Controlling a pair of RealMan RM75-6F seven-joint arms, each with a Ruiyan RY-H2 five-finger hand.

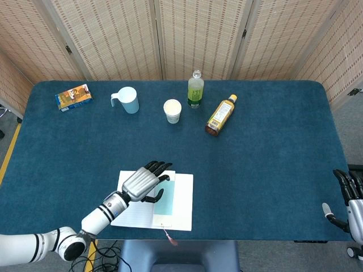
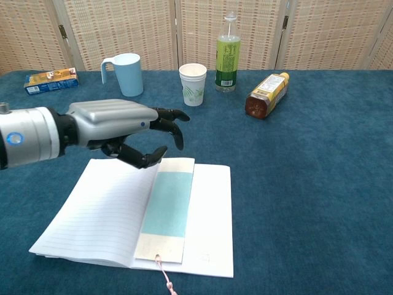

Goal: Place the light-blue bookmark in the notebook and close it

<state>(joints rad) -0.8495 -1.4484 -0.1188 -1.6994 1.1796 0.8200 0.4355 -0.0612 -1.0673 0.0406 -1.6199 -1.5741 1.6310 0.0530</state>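
Left hand: I am holding my left hand (image 2: 126,126) above the far edge of the open notebook (image 2: 202,246), palm down, fingers loosely spread and a little curled; it is gripping nothing.
Reason for this pose: I am judging that it is hovering by the left page because this page must be turned over to close the notebook.
Bookmark: the light-blue bookmark (image 2: 166,208) is lying flat along the spine, between the lined left page and the right page, so it is already in its place (its cord (image 2: 164,279) is hanging out at the near edge).
Notebook: it is lying open near my edge of the table (image 1: 272,164), not yet closed.
Right hand: my right hand (image 1: 350,198) is waiting beyond the table's right edge, well apart from the notebook; whether it is open I cannot tell.
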